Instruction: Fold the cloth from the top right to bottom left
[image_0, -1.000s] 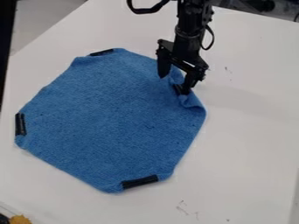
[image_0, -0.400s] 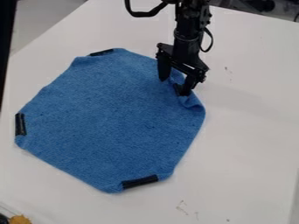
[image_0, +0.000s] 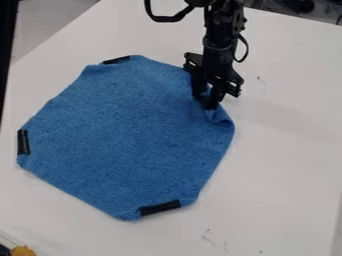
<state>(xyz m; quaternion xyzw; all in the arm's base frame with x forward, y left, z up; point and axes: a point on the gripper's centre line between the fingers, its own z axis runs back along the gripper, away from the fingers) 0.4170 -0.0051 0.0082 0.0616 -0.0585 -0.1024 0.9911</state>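
Note:
The gripper (image_0: 205, 99) points down at the cloth's upper right corner. A narrow gap remains between its fingers, with blue fabric and part of a dark strip showing there; contact with both sides cannot be made out. The blue cloth (image_0: 127, 135) lies mostly flat, its upper right edge bunched and slightly raised beside the gripper. Black strips mark its other corners: one at the top (image_0: 117, 60), one at the left (image_0: 24, 142) and one at the bottom (image_0: 160, 207).
The white table (image_0: 287, 165) surrounds the cloth. A yellow-orange object (image_0: 23, 251) sits at the bottom left edge of the view. Dark items stand beyond the table at the top right.
The gap between the fingers has narrowed, the left finger coming nearer the right one over the corner. The arm has shifted slightly, while the cloth has stayed nearly the same.

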